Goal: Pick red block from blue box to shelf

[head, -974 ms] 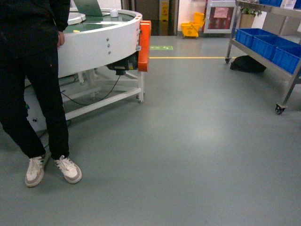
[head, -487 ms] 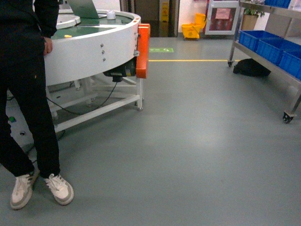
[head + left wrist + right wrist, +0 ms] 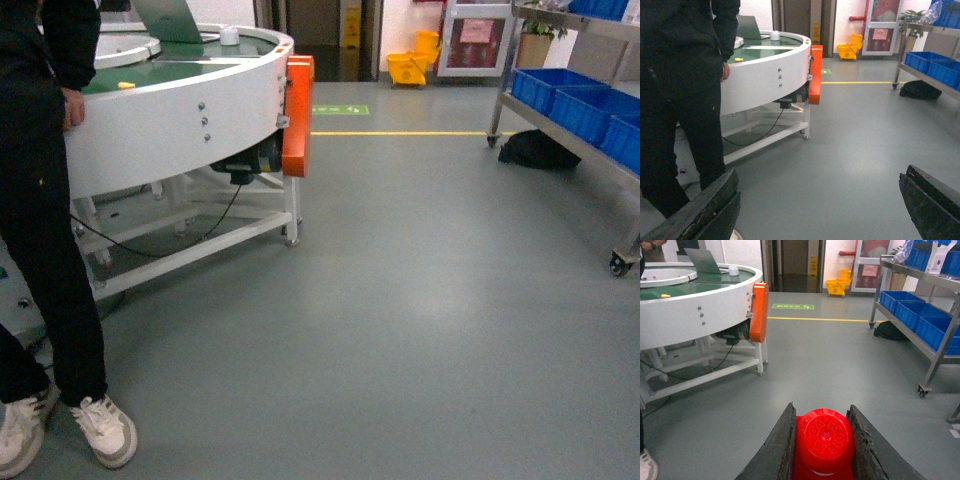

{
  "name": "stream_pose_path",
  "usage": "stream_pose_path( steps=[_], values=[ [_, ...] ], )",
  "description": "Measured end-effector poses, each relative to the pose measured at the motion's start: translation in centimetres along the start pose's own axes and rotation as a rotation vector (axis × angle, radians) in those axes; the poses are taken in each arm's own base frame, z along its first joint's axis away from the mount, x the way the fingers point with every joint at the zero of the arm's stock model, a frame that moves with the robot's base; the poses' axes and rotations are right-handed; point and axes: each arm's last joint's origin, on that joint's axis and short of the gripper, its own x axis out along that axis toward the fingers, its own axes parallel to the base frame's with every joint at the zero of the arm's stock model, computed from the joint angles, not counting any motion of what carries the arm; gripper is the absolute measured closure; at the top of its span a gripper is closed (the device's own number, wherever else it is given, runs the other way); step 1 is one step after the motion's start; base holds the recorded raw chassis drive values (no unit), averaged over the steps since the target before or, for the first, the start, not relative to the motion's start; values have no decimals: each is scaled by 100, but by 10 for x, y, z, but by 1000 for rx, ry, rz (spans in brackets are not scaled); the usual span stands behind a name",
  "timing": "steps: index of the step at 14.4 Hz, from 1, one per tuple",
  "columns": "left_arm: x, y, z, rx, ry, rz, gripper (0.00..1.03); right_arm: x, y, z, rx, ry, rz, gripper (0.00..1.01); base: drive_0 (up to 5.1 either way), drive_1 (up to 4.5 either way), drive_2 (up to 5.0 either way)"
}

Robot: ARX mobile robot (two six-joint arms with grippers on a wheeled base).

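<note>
Fingers (image 3: 777,450) of the right hand (image 3: 822,447) press both flanks of the small glossy red plastic block (image 3: 824,442), its round stud facing the wrist camera, so this hand is clamped on it above the grey floor (image 3: 830,365). The left hand (image 3: 820,210) stands wide apart, its two dark fingers (image 3: 710,210) at 7 and 5 o'clock of its own view with only floor between them; it holds nothing.

Beyond the right hand, at 2 o'clock, stands the multi-tier shelf of shiny steel uprights and rails on castors (image 3: 940,347), with dark blue ribbed crates (image 3: 902,307) on its lower tier. At 10 o'clock is a round white worktop with a green top (image 3: 695,300), an orange guard panel (image 3: 759,312) on its side, a laptop (image 3: 702,260) and a white roll (image 3: 733,270) on it. A person in black clothes and white sneakers (image 3: 40,230) stands against the worktop at 9 o'clock of the head view. Far back are a yellow mop bucket (image 3: 412,62) and a black bag (image 3: 540,150) under the shelf. Neither hand shows in the head view.
</note>
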Motion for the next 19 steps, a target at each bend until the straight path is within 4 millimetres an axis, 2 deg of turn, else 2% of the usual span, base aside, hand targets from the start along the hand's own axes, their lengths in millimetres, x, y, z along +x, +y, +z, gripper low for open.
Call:
stream_pose_path(
  steps=[13, 19],
  values=[
    [0, 0, 0, 0, -1, -1, 5, 0, 0, 0, 0, -1, 0, 78, -4, 388, -396],
    [0, 0, 0, 0, 0, 3, 5, 1, 0, -1, 0, 7, 0, 78, -115, -95, -135]
  ],
)
